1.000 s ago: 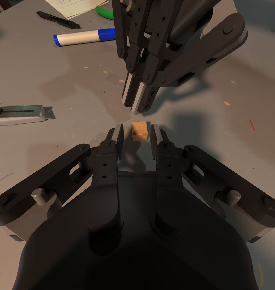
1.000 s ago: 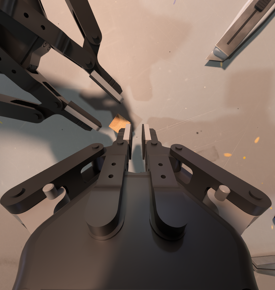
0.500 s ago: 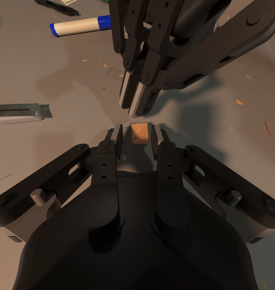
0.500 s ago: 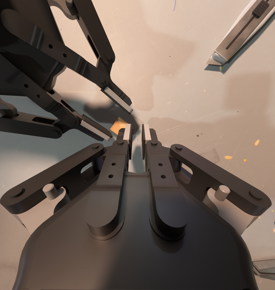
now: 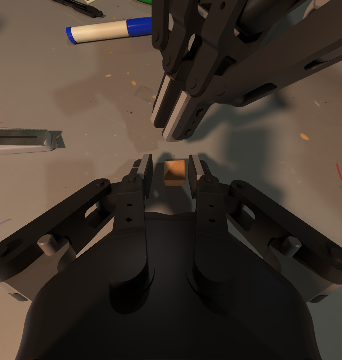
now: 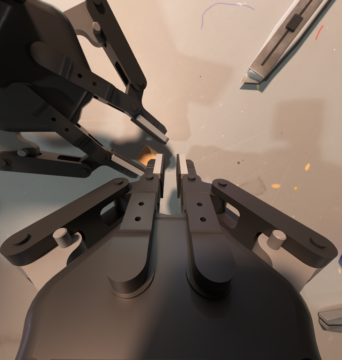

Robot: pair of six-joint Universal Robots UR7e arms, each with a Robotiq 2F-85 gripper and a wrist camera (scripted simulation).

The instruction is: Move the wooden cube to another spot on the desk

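Note:
The small wooden cube (image 5: pixel 174 172) stands on the grey desk (image 5: pixel 78 185). My left gripper (image 5: pixel 170 167) is open and straddles the cube, with a gap on each side and the cube nearer its right finger. My right gripper (image 5: pixel 166 132) hangs just beyond the cube, tips pointing down, nearly closed with a narrow gap and holding nothing. In the right wrist view my right gripper (image 6: pixel 170 162) sits beside the left gripper (image 6: pixel 150 153). The cube (image 6: pixel 146 155) shows there partly, between the left gripper's fingers.
A utility knife (image 5: pixel 20 140) lies at the left and shows at the top right in the right wrist view (image 6: pixel 279 44). A blue-and-cream marker (image 5: pixel 107 29) and a black pen (image 5: pixel 80 7) lie farther back. A grey flat object (image 6: pixel 336 319) lies at the lower right.
My left gripper has moved forward and down, so the cube now sits deeper between its open fingers. My right gripper has drawn back a little. Neither gripper's jaws have changed.

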